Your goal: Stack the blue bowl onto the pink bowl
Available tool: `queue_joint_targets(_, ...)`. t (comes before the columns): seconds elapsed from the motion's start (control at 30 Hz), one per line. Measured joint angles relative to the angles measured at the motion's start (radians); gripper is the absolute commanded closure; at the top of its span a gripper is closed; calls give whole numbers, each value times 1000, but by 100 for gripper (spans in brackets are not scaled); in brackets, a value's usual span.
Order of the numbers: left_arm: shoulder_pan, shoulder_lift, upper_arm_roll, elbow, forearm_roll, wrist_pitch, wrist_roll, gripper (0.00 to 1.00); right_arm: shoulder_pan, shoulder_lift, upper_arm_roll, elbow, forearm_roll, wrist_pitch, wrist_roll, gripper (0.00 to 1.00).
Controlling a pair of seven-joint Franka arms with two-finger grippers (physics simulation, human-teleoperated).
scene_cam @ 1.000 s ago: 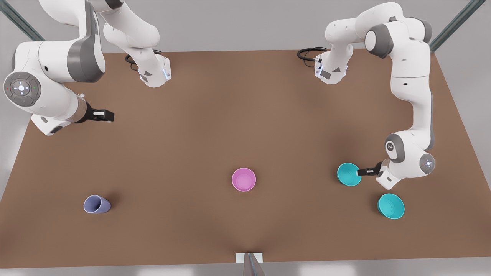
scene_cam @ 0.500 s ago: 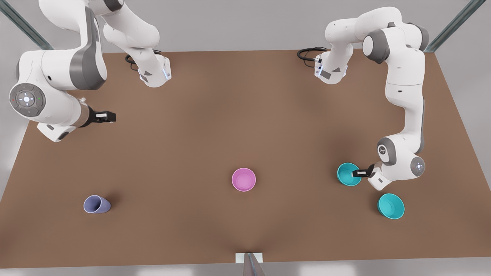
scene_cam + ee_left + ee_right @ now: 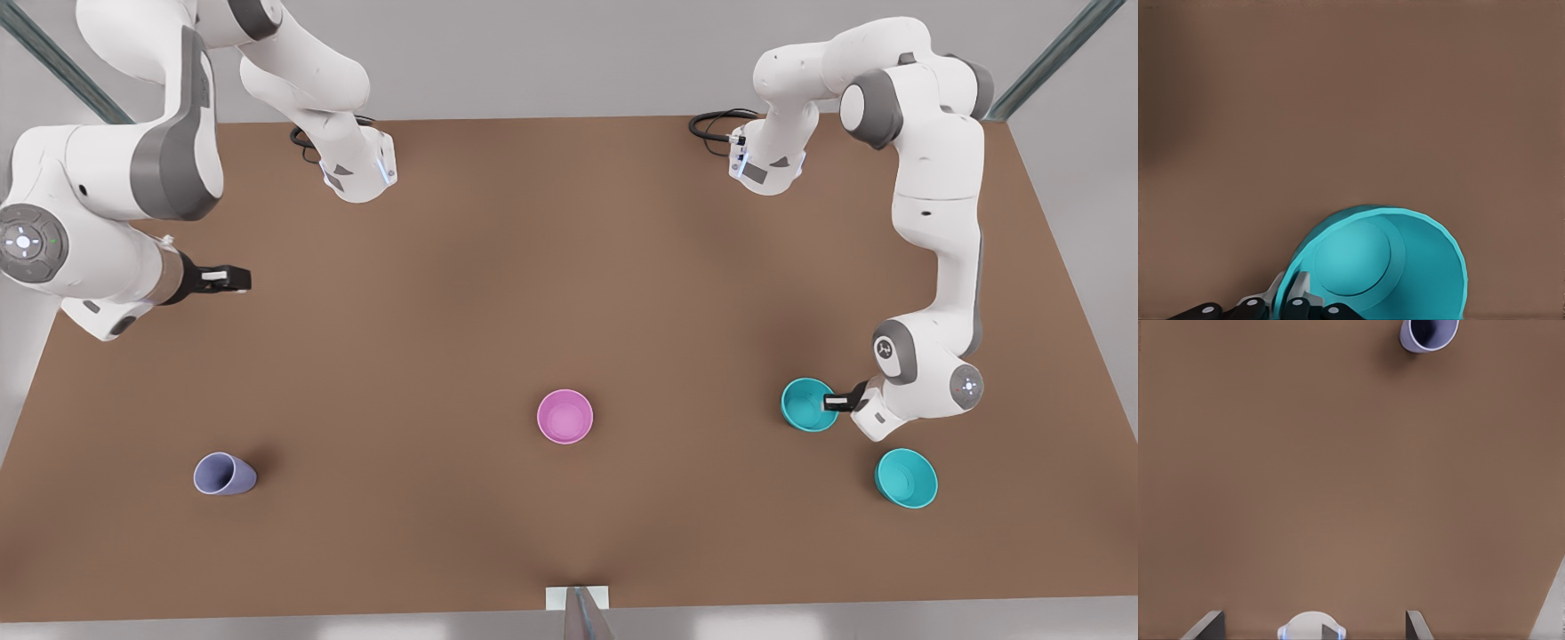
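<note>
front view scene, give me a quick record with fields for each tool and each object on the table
left tool: at the blue bowl, fingers either side of its rim, as the left wrist view shows
right tool: waiting above the table's edge on the front view's left
pink bowl: upright, mid table, untouched
other teal bowl: nearer the camera than the blue bowl, apart from it
lavender cup: on the front view's left
stacking: not yet done

no words, brand names or numbers can be read on anything here. the one sign is a small dark emblem on the grey round joint cap point(image 3: 885, 349) of the white arm at the front view's right, too small to read.
</note>
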Motion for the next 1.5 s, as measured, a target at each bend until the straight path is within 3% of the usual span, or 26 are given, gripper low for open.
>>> queue_joint_targets(0.2,-53,-25,-10,47,-1,-12,-50,79,2,-1,0,1,2,-6,-10,0)
queue_joint_targets(0.4,-353,-17,-14,233,-1,-74,-206,79,2,-1,0,1,6,-9,-18,0)
queue_joint_targets(0.63,-579,174,-27,546,-1,-96,-477,79,2,0,0,1,8,-10,-24,0)
queue_joint_targets(0.9,-620,243,-55,594,-4,-48,-750,79,2,1,0,1,4,-9,-28,0)
queue_joint_targets(1.5,-626,245,-90,570,-3,-91,-1076,79,2,2,0,-1,0,-9,-33,0)
